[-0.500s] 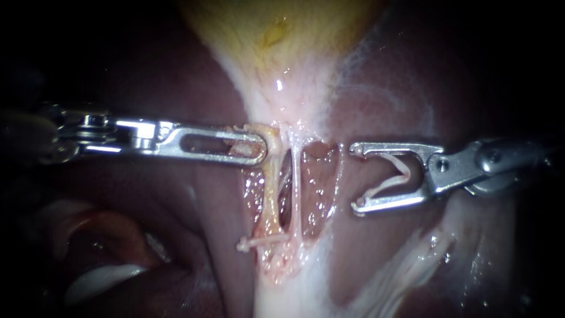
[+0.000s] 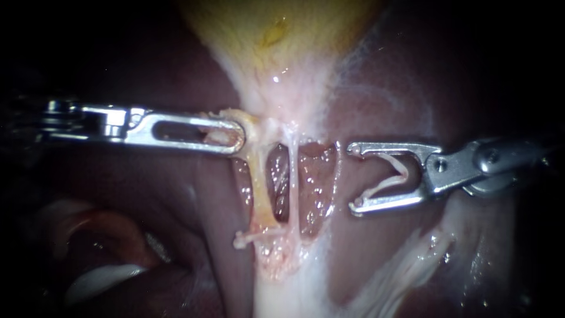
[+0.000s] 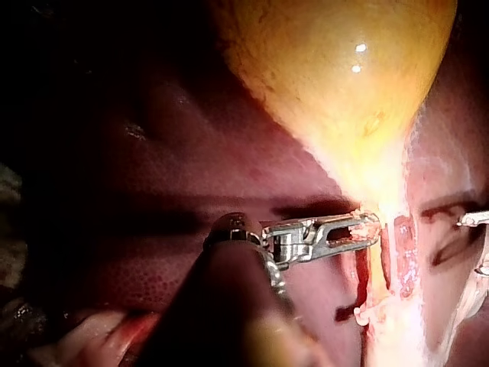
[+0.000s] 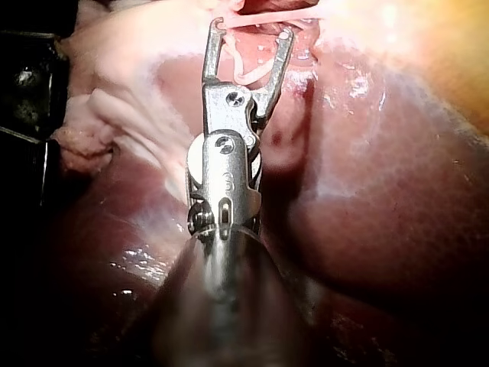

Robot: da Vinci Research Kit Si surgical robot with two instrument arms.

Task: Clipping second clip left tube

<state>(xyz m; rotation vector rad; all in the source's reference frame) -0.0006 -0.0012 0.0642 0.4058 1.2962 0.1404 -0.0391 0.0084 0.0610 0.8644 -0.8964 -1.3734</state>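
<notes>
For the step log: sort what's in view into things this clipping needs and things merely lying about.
In the job: left tube; placed clip low on it; left instrument, jaws shut on the left tube's top; right instrument, carrying the new clip between its jaws.
Lying about: right tube; gallbladder; liver.

**Surgical bench set-up seen through an endoscope.** Lit organ tissue fills the field and the rim is dark. A yellow gallbladder [image 2: 276, 29] at 12 o'clock narrows onto dark red liver [image 2: 412, 82], with pale tubes [image 2: 292, 171] laid bare at centre. Two slender steel instruments mark the place as an operating station. The left instrument [image 2: 238, 136] enters from 9 o'clock and is clamped on the upper end of the left tube [image 2: 257, 188], while the right instrument [image 2: 355, 176] enters from 3 o'clock, bearing a white clip [image 2: 404, 169] between its spread jaws.
</notes>
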